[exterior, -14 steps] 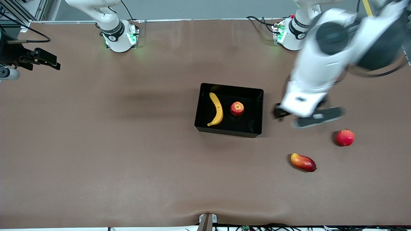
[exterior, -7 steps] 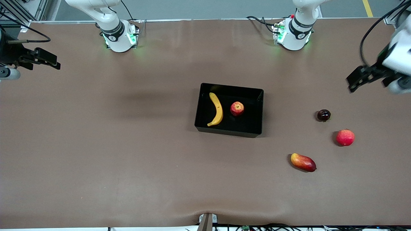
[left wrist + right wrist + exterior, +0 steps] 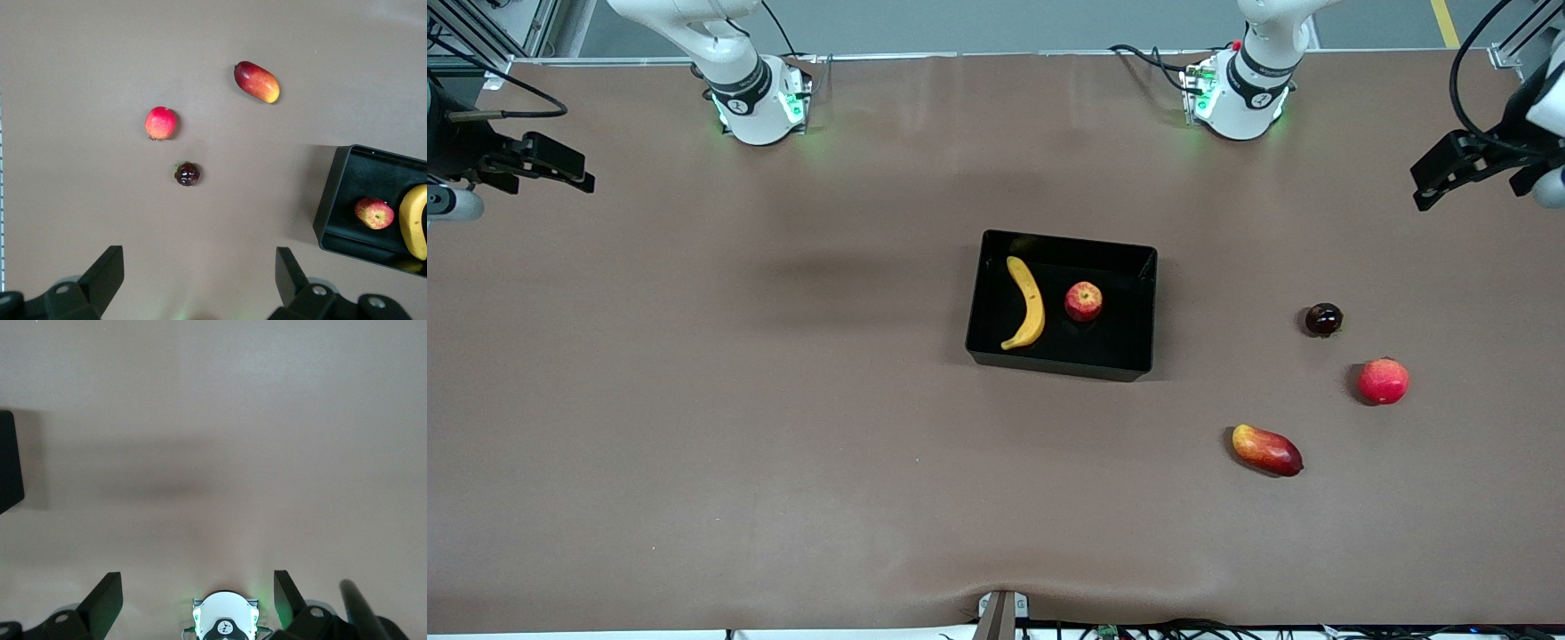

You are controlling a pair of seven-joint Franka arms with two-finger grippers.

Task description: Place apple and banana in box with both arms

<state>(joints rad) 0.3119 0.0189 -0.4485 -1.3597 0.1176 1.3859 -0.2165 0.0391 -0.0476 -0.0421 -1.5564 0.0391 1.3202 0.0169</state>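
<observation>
The black box [image 3: 1129, 322] sits mid-table. In it lie the yellow banana [image 3: 1027, 302] and, beside it toward the left arm's end, the small red apple [image 3: 1083, 301]. My left gripper [image 3: 1424, 182] is open and empty, raised over the table edge at the left arm's end. Its wrist view [image 3: 199, 273] shows the box [image 3: 331, 200] with the apple [image 3: 374, 213] and banana [image 3: 413, 222] inside. My right gripper [image 3: 578, 173] is open and empty and waits over the right arm's end of the table. Its wrist view [image 3: 198, 597] shows a corner of the box [image 3: 8, 460].
Three other fruits lie on the brown table toward the left arm's end: a small dark fruit [image 3: 1323, 319], a pinkish-red round fruit [image 3: 1383, 380] and a red-yellow mango [image 3: 1266, 450]. They also show in the left wrist view: dark fruit [image 3: 187, 173], round fruit [image 3: 161, 123], mango [image 3: 257, 81].
My left arm has swung away from beside the box, up and out to its end of the table, uncovering the dark fruit. The right arm, banana and apple have not moved.
</observation>
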